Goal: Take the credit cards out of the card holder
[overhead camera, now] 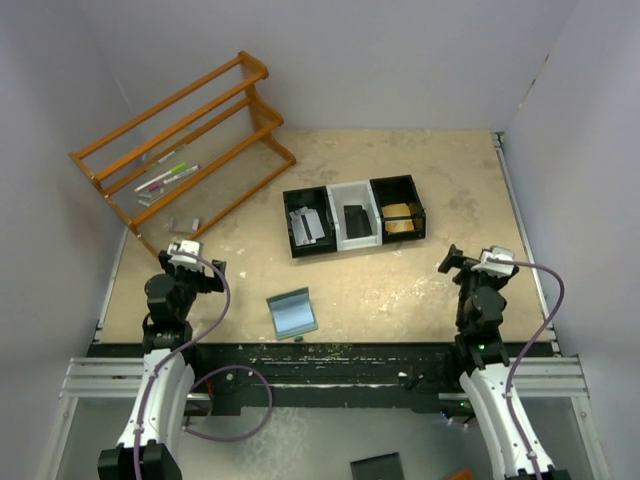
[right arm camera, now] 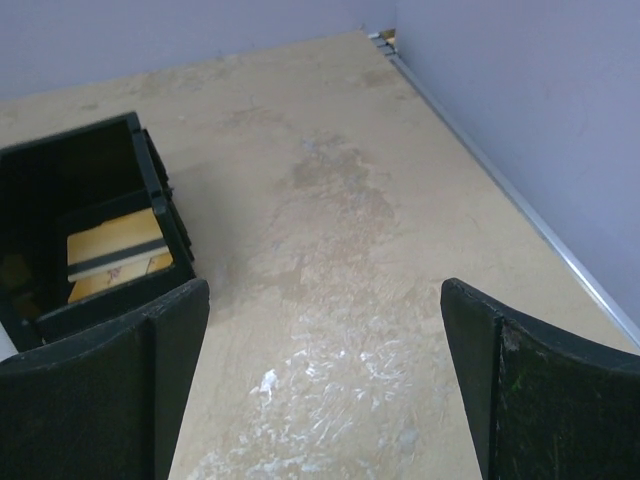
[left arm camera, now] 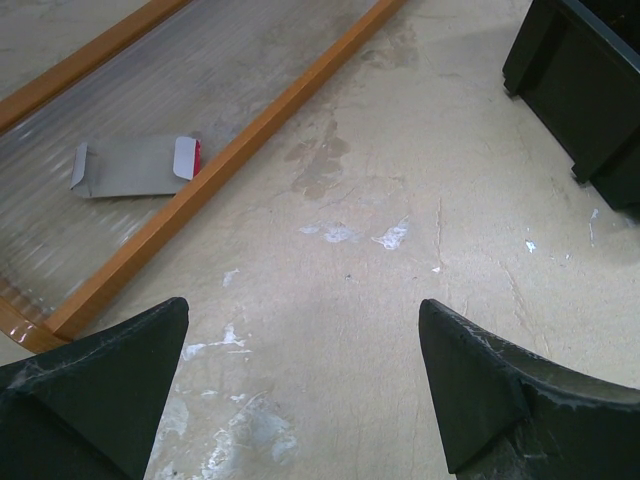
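The card holder (overhead camera: 292,312) lies open on the table near the front edge, between the two arms, light blue inside facing up. I cannot tell whether anything sits in its slots. Credit cards lie in the bin tray: grey ones (overhead camera: 308,225) in the left compartment, a dark one (overhead camera: 356,220) in the middle, a tan one (overhead camera: 398,218) (right arm camera: 115,255) in the right. My left gripper (overhead camera: 192,262) (left arm camera: 303,310) is open and empty over bare table, left of the holder. My right gripper (overhead camera: 480,262) (right arm camera: 325,290) is open and empty, right of the tray.
The black-and-white three-compartment bin tray (overhead camera: 335,243) (right arm camera: 160,200) (left arm camera: 580,90) stands mid-table. A wooden rack (overhead camera: 180,140) (left arm camera: 250,140) lies at the back left with pens (overhead camera: 170,178) on it and a flat grey piece (left arm camera: 135,165). Walls enclose the table on three sides.
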Controlling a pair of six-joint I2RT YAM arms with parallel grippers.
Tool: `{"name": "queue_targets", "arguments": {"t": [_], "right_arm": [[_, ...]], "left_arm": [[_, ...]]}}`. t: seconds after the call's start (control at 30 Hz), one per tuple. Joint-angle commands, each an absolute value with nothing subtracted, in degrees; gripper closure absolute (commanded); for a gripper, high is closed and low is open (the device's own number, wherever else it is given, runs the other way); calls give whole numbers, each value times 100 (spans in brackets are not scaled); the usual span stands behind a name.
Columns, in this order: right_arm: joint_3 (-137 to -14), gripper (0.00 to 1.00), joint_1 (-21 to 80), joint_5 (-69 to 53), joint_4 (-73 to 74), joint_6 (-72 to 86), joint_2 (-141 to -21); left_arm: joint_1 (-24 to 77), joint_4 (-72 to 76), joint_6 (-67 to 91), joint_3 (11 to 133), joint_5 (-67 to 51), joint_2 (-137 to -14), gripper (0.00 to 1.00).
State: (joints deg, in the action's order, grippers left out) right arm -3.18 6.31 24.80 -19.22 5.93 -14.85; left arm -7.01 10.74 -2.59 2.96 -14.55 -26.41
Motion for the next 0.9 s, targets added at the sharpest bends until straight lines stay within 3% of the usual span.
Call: {"name": "queue_targets", "arguments": {"t": [0.0,0.2,0.33,0.87], "right_arm": [[-209,0,615,2088,-2275,535,-1767],[-131,0,615,1779,-2127,215,-1268],[-219,0,609,1015,-2348,109,-1725],[-201,0,613,958,-2300,97,-1663]], "left_arm": [[-720,1424,-248,312,-1486,-2674,1],[-720,1415,-251,308,-1489,-2656,1],[-720,1424,-247,311,-1481,-2667,1],[-721,1505,-264,334,-1494,-2820,1]]}}
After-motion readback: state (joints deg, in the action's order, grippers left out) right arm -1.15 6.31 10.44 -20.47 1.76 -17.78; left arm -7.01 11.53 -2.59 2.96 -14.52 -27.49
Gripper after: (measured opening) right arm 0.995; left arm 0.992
